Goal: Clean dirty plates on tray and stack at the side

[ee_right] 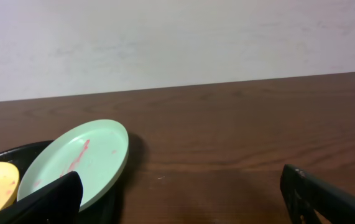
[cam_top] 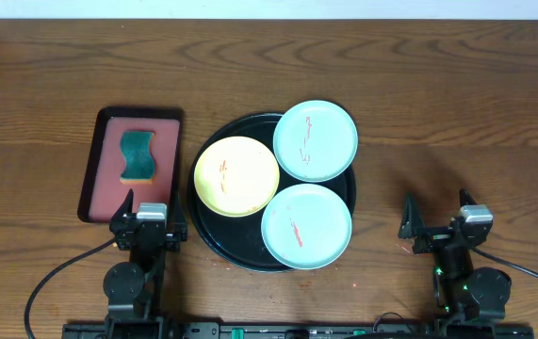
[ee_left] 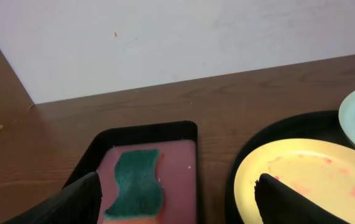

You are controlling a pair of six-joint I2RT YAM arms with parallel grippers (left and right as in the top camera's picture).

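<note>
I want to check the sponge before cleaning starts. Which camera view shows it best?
The overhead view: the whole sponge shows, lying in the red tray. The left wrist view shows it nearer, but the picture's lower edge cuts off its near end. The right wrist view misses it.

- Left fingers (ee_left: 71,202): red tray (ee_left: 180,168) with sponge (ee_left: 137,183) dead ahead; black tray (ee_left: 289,127), yellow plate (ee_left: 314,174) ahead-right.
- Right fingers (ee_right: 326,199): bare bench (ee_right: 239,137) ahead; mint plate (ee_right: 84,158) blocks left.

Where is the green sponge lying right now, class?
In the overhead view, the green sponge lies in the red rectangular tray, left of the black round tray, just beyond the open left claw.
</note>
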